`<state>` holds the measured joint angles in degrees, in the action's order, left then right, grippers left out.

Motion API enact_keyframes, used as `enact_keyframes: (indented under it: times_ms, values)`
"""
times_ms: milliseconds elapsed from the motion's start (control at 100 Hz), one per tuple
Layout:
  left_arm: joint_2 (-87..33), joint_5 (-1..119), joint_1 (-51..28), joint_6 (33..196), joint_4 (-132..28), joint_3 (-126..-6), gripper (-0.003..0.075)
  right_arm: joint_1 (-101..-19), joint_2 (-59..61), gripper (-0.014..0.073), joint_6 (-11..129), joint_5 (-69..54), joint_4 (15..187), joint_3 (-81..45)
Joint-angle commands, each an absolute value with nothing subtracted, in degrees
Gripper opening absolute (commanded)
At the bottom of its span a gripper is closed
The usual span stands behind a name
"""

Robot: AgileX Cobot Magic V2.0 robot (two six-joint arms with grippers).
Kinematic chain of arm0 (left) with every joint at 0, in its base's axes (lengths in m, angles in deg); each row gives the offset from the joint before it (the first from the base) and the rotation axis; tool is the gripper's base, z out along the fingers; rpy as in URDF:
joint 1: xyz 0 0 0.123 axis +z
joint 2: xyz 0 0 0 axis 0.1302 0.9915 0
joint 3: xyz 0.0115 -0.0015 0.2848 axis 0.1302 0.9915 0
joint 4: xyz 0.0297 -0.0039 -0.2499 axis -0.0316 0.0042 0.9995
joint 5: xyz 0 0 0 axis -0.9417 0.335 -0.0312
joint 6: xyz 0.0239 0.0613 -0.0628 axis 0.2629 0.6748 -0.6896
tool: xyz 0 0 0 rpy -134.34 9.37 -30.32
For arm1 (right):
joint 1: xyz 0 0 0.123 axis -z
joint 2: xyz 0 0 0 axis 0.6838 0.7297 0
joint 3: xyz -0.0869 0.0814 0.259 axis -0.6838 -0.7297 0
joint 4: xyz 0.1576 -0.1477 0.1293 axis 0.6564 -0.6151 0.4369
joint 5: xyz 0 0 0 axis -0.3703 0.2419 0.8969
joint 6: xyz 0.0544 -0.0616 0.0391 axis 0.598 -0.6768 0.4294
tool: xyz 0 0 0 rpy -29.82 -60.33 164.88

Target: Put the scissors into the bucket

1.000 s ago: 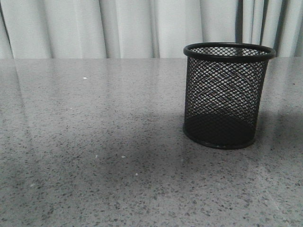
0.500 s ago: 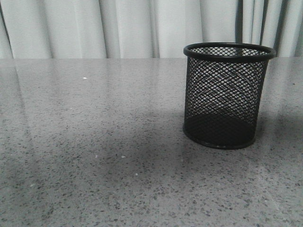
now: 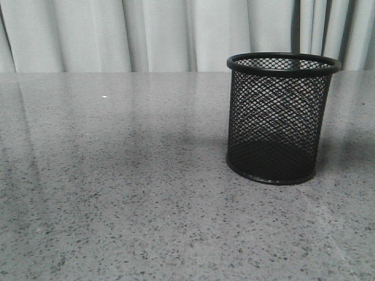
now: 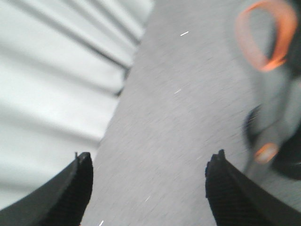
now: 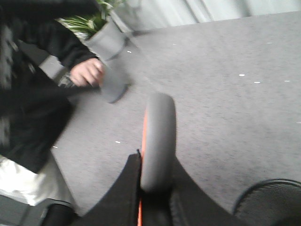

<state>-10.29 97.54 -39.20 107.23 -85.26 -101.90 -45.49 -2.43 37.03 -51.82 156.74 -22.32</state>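
The black wire-mesh bucket (image 3: 280,117) stands upright on the grey speckled table (image 3: 117,175), right of centre in the front view; it looks empty. Neither gripper nor the scissors show in that view. In the right wrist view my right gripper (image 5: 157,183) is shut on the scissors (image 5: 157,136), clamping a grey handle loop lined orange, held above the table. The bucket's rim (image 5: 263,186) shows beside it. My left gripper (image 4: 150,174) is open and empty over the table. The blurred scissors (image 4: 263,33) with an orange pivot dot show off to its side.
Pale curtains (image 3: 158,35) hang behind the table. In the right wrist view a person in a black sleeve with a bare hand (image 5: 87,73) stands beside a grey plant pot (image 5: 110,44) off the table's edge.
The dark shadow on the middle of the table in the front view has faded and shrunk. The bucket has not moved.
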Motion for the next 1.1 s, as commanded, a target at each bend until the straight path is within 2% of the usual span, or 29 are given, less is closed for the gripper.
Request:
enact_keyframes:
  times_ms: [0,240,450,610,1090]
  values:
    - [-13.9,96.1,-33.4,105.8,-86.0,-103.9,0.0457,-45.6,-2.9,-0.0045,40.6,-50.0,153.4,-17.1]
    - [-18.8,103.9,-13.4,102.9,-85.8,-103.9,0.0457,-45.6,-2.9,-0.0045,55.8,-54.9,128.5,-4.3]
    - [-22.9,105.9,-2.7,101.2,-82.9,-103.9,0.0457,-45.7,-1.8,-0.0045,60.8,-64.8,119.2,-0.4]
    - [-24.9,105.8,-2.1,100.5,-81.1,-103.9,0.0457,-47.6,0.1,-0.0045,61.2,-69.4,117.1,-0.4]
    - [-25.5,106.0,-2.1,99.8,-80.0,-103.9,0.0457,-53.8,8.2,-0.0045,61.9,-70.3,112.2,-0.4]
